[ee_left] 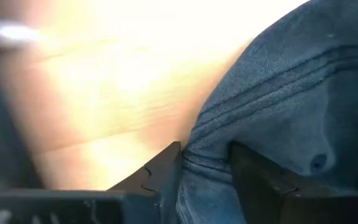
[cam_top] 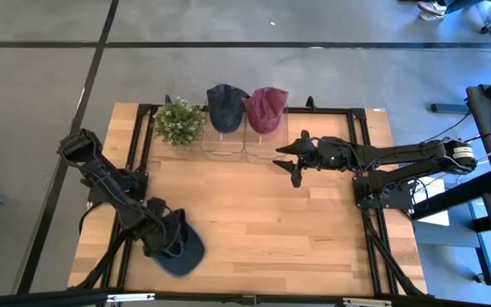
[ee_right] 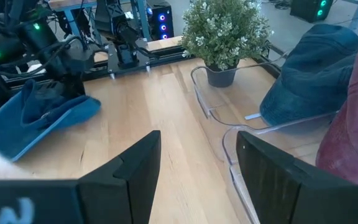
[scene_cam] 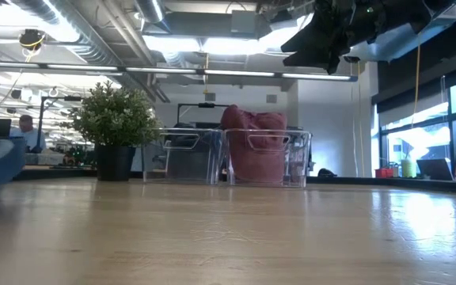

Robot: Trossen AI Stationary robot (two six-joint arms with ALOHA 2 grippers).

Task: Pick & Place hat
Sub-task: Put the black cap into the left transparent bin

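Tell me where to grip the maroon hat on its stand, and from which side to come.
Grip the maroon hat at the top of its crown, coming from above. It sits propped in a clear stand whose walls cover its lower part in the low view, and the dark blue hat crowds one side. The open right gripper is nearest; the left gripper is closing on the blue hat.

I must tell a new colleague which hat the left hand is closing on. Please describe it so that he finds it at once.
On the wooden table, look at the front left corner, far from the plant and the two stands. The blue hat lies there, between the left hand's closing fingers. Unlike the dark blue hat and red hat, it sits on no stand.
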